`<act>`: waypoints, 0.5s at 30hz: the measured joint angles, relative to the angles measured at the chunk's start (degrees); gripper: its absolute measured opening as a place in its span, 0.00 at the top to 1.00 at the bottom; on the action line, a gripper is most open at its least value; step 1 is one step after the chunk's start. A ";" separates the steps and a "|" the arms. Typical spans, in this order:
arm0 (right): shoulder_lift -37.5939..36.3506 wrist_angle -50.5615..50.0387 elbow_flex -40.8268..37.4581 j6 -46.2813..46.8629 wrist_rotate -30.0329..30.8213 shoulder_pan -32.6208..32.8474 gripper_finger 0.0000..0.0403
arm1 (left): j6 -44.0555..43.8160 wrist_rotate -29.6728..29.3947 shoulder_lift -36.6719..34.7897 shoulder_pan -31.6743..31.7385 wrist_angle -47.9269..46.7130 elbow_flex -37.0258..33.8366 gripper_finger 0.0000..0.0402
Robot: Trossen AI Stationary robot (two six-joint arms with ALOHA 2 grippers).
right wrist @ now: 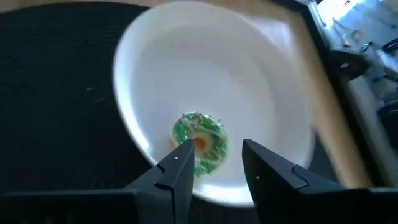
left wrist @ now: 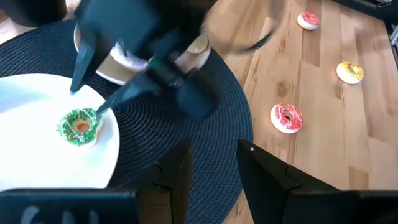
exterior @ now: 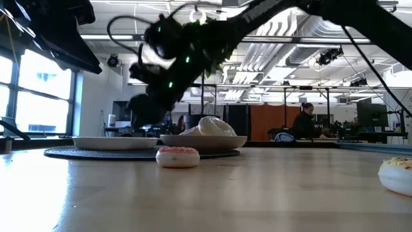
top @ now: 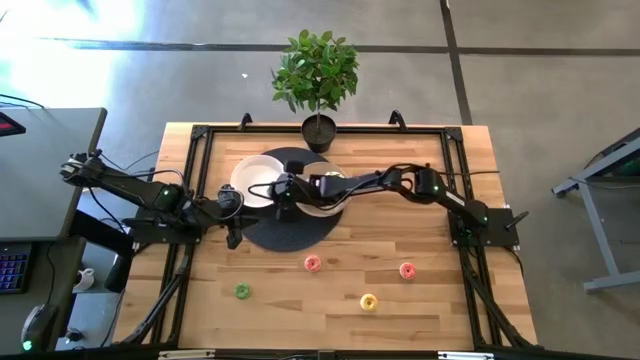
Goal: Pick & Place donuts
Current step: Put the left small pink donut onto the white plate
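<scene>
A green-iced donut [right wrist: 200,142] lies flat on the left white plate [right wrist: 249,74], also seen in the left wrist view [left wrist: 79,126]. My right gripper [right wrist: 216,146] hovers open just above it, fingers on either side, not touching; it reaches over the black mat [top: 283,200]. My left gripper [left wrist: 212,149] is open and empty at the mat's left edge [top: 233,225]. On the bare wood lie a pink donut [top: 313,263], a red-pink one [top: 407,270], a green one [top: 243,291] and a yellow one [top: 368,301].
A round black woven mat [top: 290,228] carries a white plate and a beige one; the second plate [top: 322,205] holds a pale donut [exterior: 215,125], partly under my right arm. A potted plant [top: 318,80] stands at the far edge. People show in the room behind.
</scene>
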 joint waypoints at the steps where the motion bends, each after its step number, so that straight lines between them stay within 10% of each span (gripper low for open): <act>1: -1.23 -1.61 -0.01 -0.77 0.64 0.47 0.67 | -0.02 0.00 0.00 -0.01 -0.06 -0.02 0.69; 15: -13.99 -30.47 -4.94 10.90 -18.50 14.00 0.67 | -3.08 1.67 0.02 -0.01 0.43 -2.47 0.69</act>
